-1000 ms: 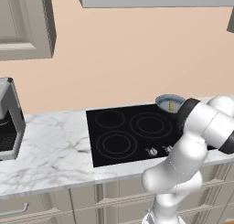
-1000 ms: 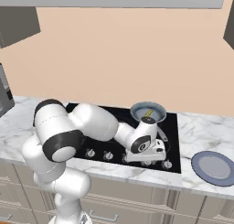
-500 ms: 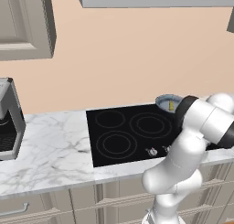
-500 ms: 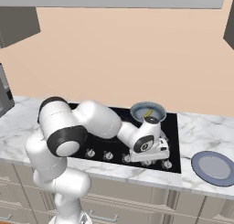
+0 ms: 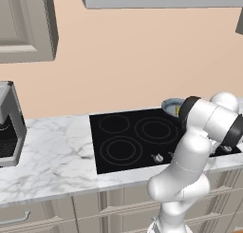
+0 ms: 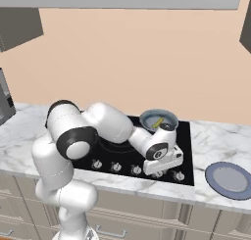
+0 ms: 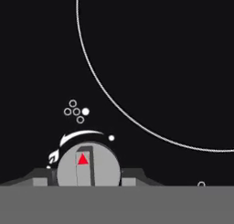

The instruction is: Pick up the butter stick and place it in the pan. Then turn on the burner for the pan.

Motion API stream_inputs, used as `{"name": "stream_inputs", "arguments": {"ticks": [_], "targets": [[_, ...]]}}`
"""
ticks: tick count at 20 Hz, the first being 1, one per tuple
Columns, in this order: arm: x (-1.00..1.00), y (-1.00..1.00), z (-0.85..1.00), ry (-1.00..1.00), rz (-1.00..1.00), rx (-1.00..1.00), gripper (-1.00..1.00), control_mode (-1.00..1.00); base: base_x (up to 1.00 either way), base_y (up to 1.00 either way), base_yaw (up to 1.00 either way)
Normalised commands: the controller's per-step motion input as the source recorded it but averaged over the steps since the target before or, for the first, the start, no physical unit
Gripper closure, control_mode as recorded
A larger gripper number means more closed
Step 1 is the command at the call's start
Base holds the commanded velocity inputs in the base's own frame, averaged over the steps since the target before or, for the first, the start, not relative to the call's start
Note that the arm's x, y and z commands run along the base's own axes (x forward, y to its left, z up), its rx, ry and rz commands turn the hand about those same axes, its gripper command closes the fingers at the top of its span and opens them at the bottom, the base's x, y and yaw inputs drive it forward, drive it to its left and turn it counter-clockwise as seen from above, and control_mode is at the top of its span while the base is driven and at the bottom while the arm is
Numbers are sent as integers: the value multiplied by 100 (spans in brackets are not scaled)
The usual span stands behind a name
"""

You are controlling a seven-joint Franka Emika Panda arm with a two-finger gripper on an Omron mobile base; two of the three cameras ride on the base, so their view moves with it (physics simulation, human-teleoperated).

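Observation:
The grey pan [image 6: 158,120] sits on the back right burner of the black cooktop [image 6: 117,145], with the pale-yellow butter stick [image 6: 157,122] lying inside it. In the left base view my forearm partly hides the pan [image 5: 171,104]. My gripper [image 6: 162,166] is low over the front row of knobs, right of the middle. In the hand view a round grey knob [image 7: 89,166] with a red triangle sits between the dark fingertips [image 7: 137,175]. They stand apart on either side of it, so the gripper [image 7: 89,176] is open and holds nothing.
More knobs [image 6: 116,167] line the cooktop's front edge. A blue plate [image 6: 230,179] lies on the marble counter [image 5: 52,156] at the right. A coffee machine [image 5: 8,127] stands at the far left. A thin white burner ring [image 7: 137,113] curves above the knob.
My hand has slid slightly to the right along the knob row. The pan and the butter have not moved.

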Motion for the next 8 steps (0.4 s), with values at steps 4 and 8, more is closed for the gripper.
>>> {"name": "stream_inputs", "arguments": {"ticks": [4, 8], "targets": [[-15, 28, -39, 0, 26, -4, 100, -100, 0, 0, 0], [-13, 12, -23, 0, 20, -2, 100, -100, 0, 0, 0]]}}
